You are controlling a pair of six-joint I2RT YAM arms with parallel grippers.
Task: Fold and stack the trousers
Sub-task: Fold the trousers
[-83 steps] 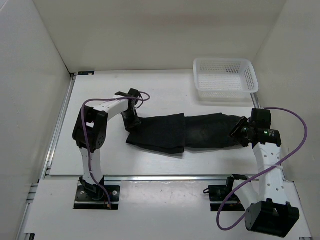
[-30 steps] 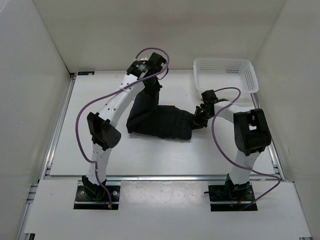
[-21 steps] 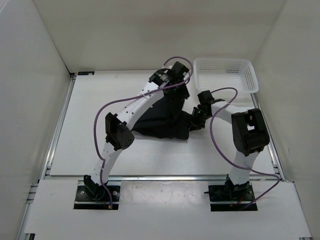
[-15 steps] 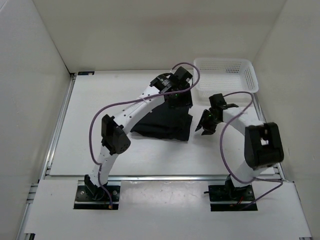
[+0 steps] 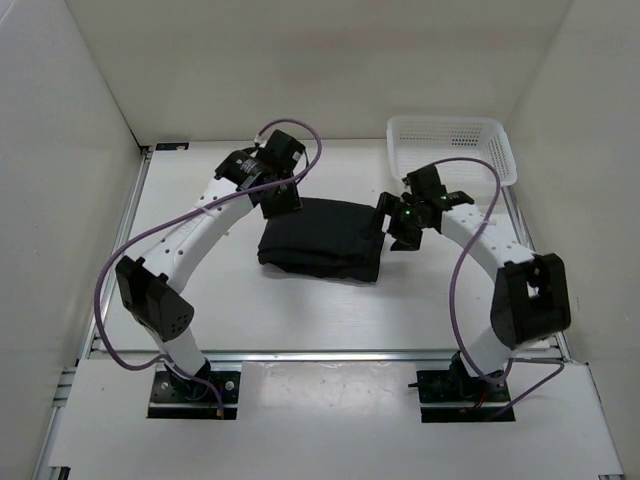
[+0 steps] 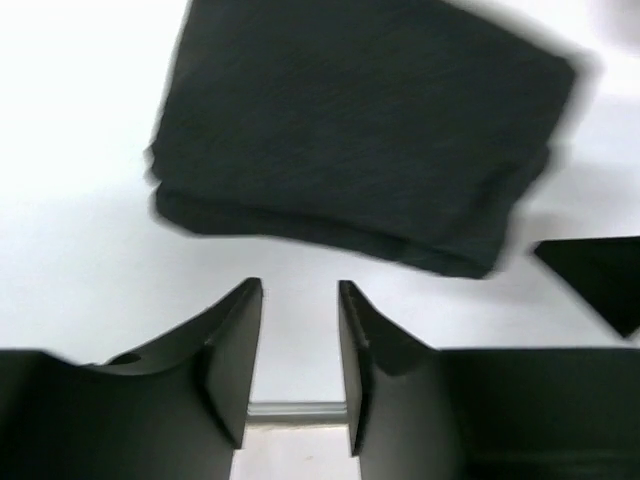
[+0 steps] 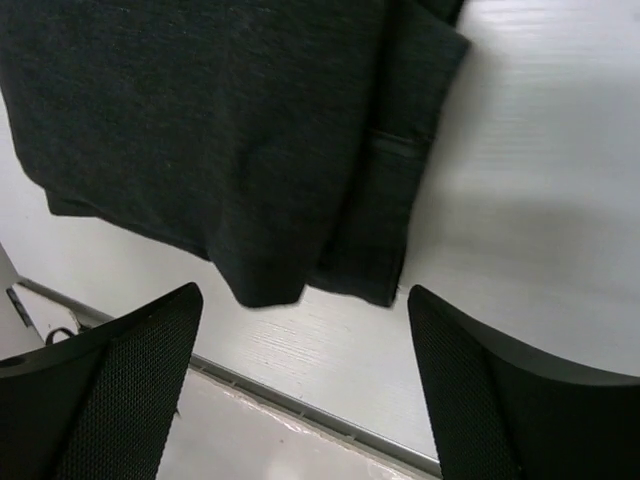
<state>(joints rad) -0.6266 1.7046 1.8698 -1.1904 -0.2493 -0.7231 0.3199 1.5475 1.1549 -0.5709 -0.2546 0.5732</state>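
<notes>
At the middle of the table (image 5: pixel 320 310), the trousers (image 5: pixel 322 237) are seen folded into a compact, layered rectangle, gripped by neither arm. The left gripper (image 6: pixel 300 290) is held near the far left corner, its jaws narrowly parted on nothing. The right gripper (image 7: pixel 302 295) is spread wide beside the right edge, empty. The folding is judged nearly done. For stacking, all layers must be pinched together, or the bundle may be undone.
</notes>
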